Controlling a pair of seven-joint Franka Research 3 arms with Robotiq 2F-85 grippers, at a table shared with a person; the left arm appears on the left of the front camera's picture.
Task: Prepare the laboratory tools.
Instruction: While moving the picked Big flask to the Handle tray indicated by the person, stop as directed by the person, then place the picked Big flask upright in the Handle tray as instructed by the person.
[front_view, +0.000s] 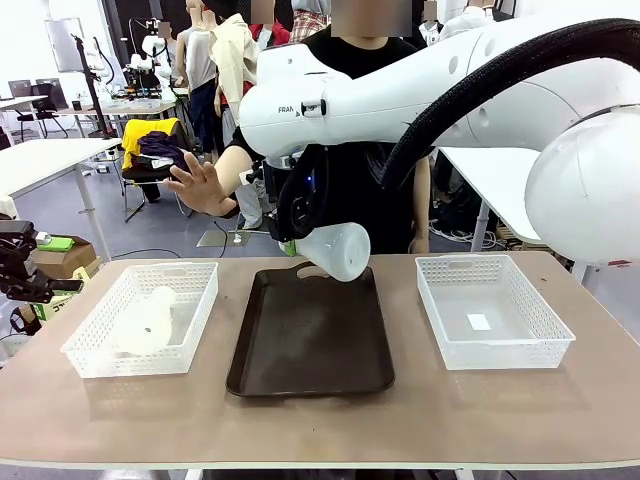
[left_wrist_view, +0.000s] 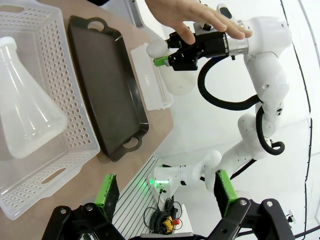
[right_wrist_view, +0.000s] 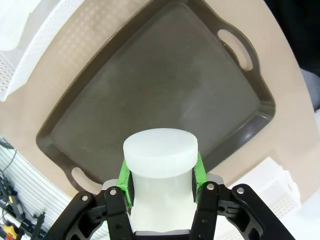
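Reaches across the middle with the right arm (front_view: 420, 90) and pinches the neck of a translucent whitish conical flask (front_view: 340, 250) between the green pads of the right gripper (front_view: 292, 243). Holds that flask tilted, with its wide base turned toward the robot's right, in the air over the far end of the dark brown tray (front_view: 310, 345), close to the far handle. Along the right fingers: pads pressed against both sides of the flask, tray surface beneath.

Holds the left gripper (left_wrist_view: 166, 192) out past the table's edge, fingers spread wide, nothing between the pads. Looks from there onto the second flask (left_wrist_view: 25, 112), which lies on its side inside the left white mesh basket (left_wrist_view: 80, 120) with its neck toward the person's side. Just beside that basket, the tray. On the tray's other side, the right mesh basket (front_view: 505, 355), with a small white slip (front_view: 479, 321) on its floor. All three in a row on the wooden table (front_view: 500, 420). Behind the far edge, a person's hand (front_view: 200, 185), open with fingers spread, raised near the right arm's wrist; cannot tell whether it touches.
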